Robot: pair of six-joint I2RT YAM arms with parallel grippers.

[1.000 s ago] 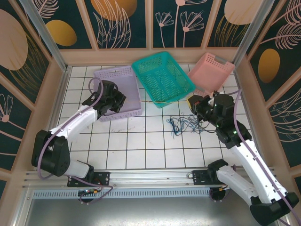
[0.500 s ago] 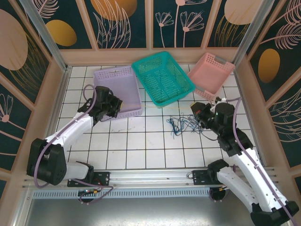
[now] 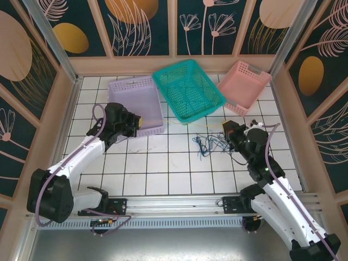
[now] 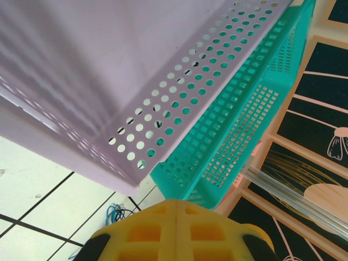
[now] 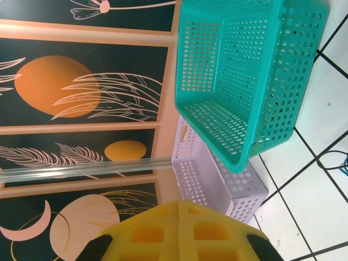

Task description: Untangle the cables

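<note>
Thin cable held, left hand (image 3: 140, 118), right hand (image 3: 227, 127) closed

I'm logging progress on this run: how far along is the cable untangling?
Not finished: the blue and black cables lie in one loose tangle on the tiled table. A thin cable is in both hands: the left gripper is shut by the lavender basket, the right gripper shut beside the tangle. Remaining: grasp and separate the strands.

Cables (image 3: 211, 144) too thin to trace crossings; loop cut off at right wrist view's edge.
</note>
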